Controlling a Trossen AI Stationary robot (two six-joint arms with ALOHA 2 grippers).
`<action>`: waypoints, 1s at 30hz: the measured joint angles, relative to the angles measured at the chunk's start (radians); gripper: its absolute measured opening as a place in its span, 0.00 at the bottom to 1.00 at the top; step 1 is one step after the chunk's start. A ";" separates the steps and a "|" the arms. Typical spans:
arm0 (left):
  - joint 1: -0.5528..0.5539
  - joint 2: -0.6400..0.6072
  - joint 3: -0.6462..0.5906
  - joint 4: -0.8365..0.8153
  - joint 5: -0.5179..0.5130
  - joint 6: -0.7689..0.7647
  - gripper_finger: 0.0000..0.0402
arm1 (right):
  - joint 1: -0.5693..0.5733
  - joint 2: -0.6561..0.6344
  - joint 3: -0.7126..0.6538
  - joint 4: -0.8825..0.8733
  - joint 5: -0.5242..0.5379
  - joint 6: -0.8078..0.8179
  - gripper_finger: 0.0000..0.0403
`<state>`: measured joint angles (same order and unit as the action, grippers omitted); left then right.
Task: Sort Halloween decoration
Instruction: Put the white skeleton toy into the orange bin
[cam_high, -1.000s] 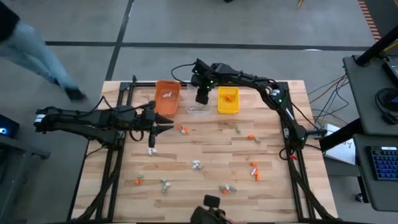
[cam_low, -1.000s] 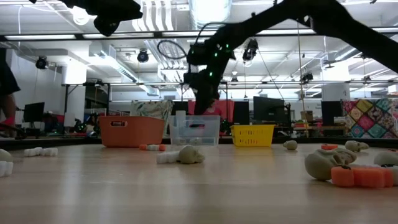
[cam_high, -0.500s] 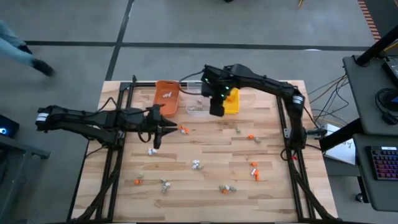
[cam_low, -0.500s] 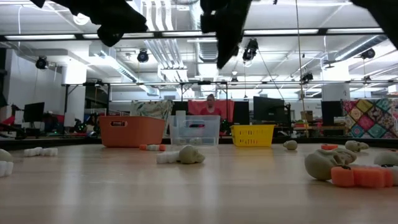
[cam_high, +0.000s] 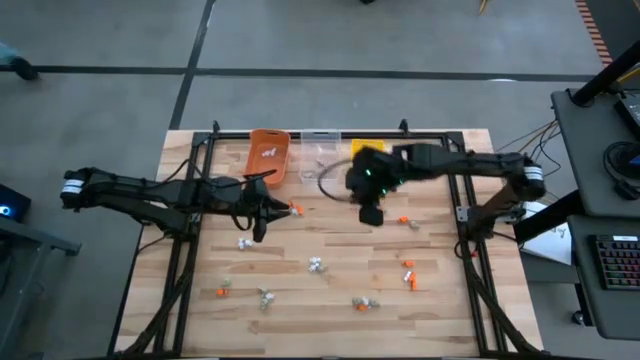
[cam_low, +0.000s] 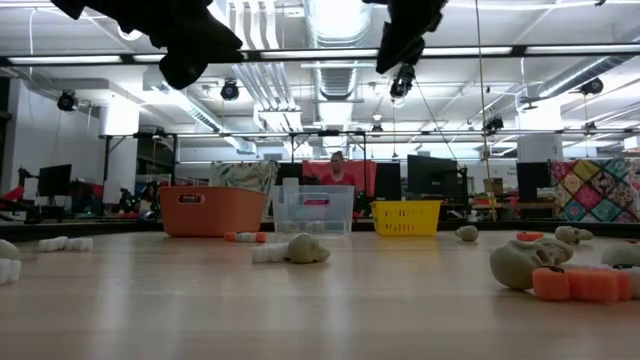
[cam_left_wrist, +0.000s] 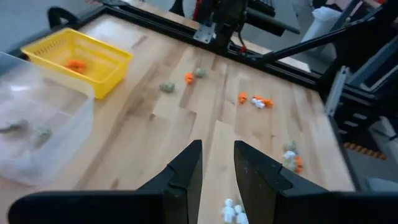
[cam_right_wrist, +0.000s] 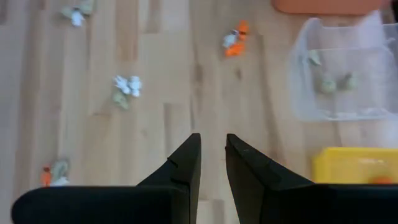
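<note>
Small orange, white and grey-tan trinkets lie scattered on the wooden table: an orange-and-white one (cam_high: 293, 208) (cam_right_wrist: 233, 40), white ones (cam_high: 243, 243) (cam_high: 316, 264), grey ones (cam_high: 365, 302). Several grey ones lie in the clear bin (cam_right_wrist: 339, 81). My left gripper (cam_high: 265, 215) (cam_left_wrist: 217, 165) hangs above the table's left half, open by a narrow gap and empty. My right gripper (cam_high: 370, 212) (cam_right_wrist: 212, 158) hangs high over the table's middle, near the yellow bin (cam_high: 367, 150). It is also narrowly open and empty.
Three bins stand in a row at the far edge: orange (cam_high: 268, 155), clear (cam_high: 320, 152) and yellow, which holds an orange piece (cam_left_wrist: 76, 64). More trinkets lie toward the right and near edges (cam_high: 408, 270) (cam_high: 220, 292). A person's foot (cam_high: 15, 68) shows on the floor, far left.
My right gripper has moved from above the clear bin toward the table's near and right side, over its middle, rising in the low view. My left gripper has crept slightly rightward. A person beyond the table's left has walked nearly out of view.
</note>
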<state>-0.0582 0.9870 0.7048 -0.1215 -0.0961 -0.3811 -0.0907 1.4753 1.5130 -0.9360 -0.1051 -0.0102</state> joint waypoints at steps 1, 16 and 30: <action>-0.001 0.003 0.000 0.002 0.015 -0.015 0.19 | 0.020 -0.024 -0.049 0.048 0.001 0.020 0.16; -0.135 0.069 0.001 0.034 0.034 -0.159 0.19 | 0.262 -0.159 -0.552 0.587 0.109 0.218 0.16; -0.261 0.143 0.002 -0.007 0.131 -0.434 0.19 | 0.373 -0.149 -0.625 0.605 0.124 0.415 0.16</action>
<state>-0.3196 1.1301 0.7071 -0.1290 0.0350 -0.8153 0.2821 1.3264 0.8883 -0.3315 0.0186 0.4051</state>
